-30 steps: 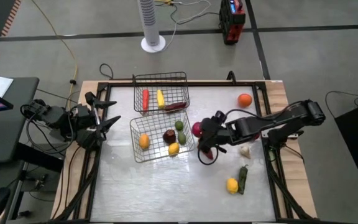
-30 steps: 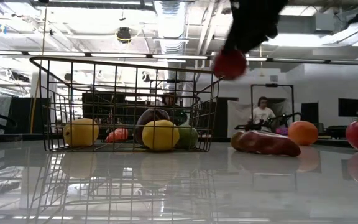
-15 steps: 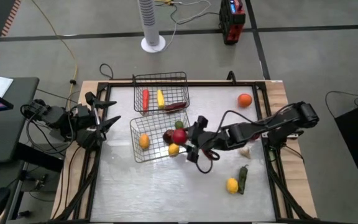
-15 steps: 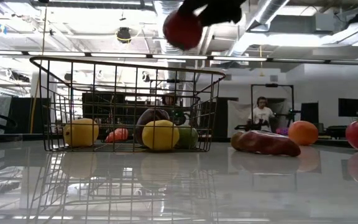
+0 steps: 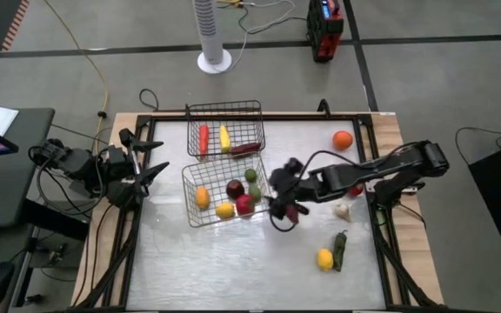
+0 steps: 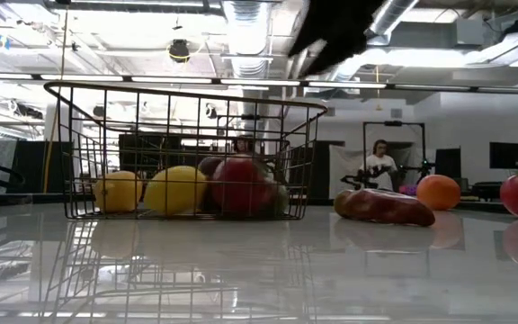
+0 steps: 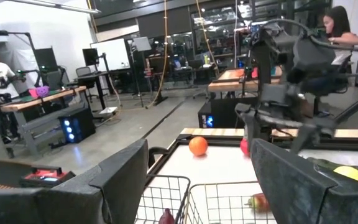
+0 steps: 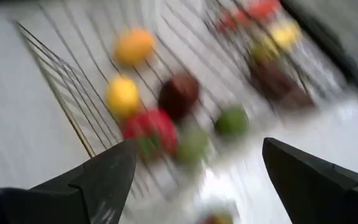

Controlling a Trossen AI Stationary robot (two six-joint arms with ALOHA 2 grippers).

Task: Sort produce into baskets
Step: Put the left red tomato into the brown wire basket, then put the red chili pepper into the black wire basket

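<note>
Here chili (image 5: 340, 249) lies lengthwise, front-to-back.

Overhead looks straight down, low looks level across the table; both share the near basket (image 5: 224, 193).

Right arm extended across the table, right gripper (image 5: 282, 202) open and empty. Left gripper (image 5: 157, 170) open at table's left edge.

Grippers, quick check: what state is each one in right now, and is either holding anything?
Left gripper: open, empty, parked at the table's left edge.
Right gripper: open, empty, just right of the near basket; red apple lies inside.
</note>
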